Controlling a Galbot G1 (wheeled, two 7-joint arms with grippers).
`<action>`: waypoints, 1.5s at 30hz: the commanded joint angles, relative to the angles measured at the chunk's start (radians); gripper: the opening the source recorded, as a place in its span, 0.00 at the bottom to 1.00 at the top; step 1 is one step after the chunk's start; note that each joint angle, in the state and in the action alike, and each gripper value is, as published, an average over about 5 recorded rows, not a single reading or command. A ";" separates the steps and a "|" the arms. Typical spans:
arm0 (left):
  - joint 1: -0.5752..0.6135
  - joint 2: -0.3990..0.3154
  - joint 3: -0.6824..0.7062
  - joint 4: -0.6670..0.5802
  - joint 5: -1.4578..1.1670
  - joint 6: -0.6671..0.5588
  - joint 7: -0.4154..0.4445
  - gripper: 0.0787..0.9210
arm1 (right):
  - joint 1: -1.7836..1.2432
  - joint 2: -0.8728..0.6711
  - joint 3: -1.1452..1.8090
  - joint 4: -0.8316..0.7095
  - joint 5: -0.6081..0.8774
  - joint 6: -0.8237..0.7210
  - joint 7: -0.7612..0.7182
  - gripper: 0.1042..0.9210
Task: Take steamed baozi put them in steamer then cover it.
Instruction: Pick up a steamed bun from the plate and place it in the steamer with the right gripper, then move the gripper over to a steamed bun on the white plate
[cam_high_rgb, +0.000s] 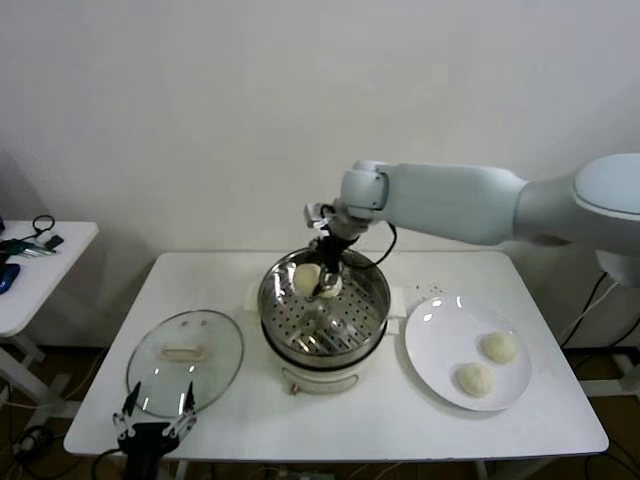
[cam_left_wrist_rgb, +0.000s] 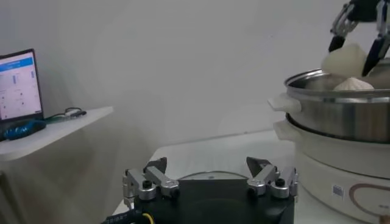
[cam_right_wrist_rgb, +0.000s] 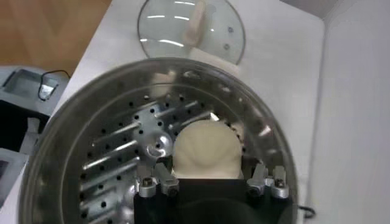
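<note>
The left gripper (cam_high_rgb: 152, 425) is nearest to the head camera, low at the front edge of the white table (cam_high_rgb: 250, 420), and its fingers stand spread wide with nothing between them. Just behind it the glass lid (cam_high_rgb: 186, 362) lies flat on the table, with its cream handle (cam_high_rgb: 184, 353) turned up. It is beside the steamer and does not cover it.

In the middle stands the steamer (cam_high_rgb: 325, 312), a shiny steel basket with holes in the bottom, on a white pot base (cam_high_rgb: 322, 380). The right gripper (cam_high_rgb: 325, 282) reaches down into the basket from behind, at its back part. In the right wrist view its fingers (cam_right_wrist_rgb: 159, 184) are closed around one baozi (cam_right_wrist_rgb: 206, 150), which is held above the perforated floor. In the left wrist view a second bun (cam_left_wrist_rgb: 355, 84) shows inside the basket, just under the held one.

To the right of the steamer a flat white plate (cam_high_rgb: 440, 345) sits on the table. Two more baozi (cam_high_rgb: 487, 363) lie on it, near each other but apart.
</note>
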 joint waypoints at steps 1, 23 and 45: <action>0.001 0.002 -0.002 0.006 -0.002 -0.001 -0.001 0.88 | -0.075 0.057 -0.009 -0.006 0.009 -0.010 0.031 0.74; 0.003 0.000 0.001 0.012 0.001 -0.003 -0.004 0.88 | -0.056 0.002 0.018 0.012 -0.033 -0.016 0.000 0.88; 0.001 -0.001 -0.001 0.018 0.000 0.002 -0.010 0.88 | 0.134 -0.546 0.046 0.255 -0.239 0.081 -0.213 0.88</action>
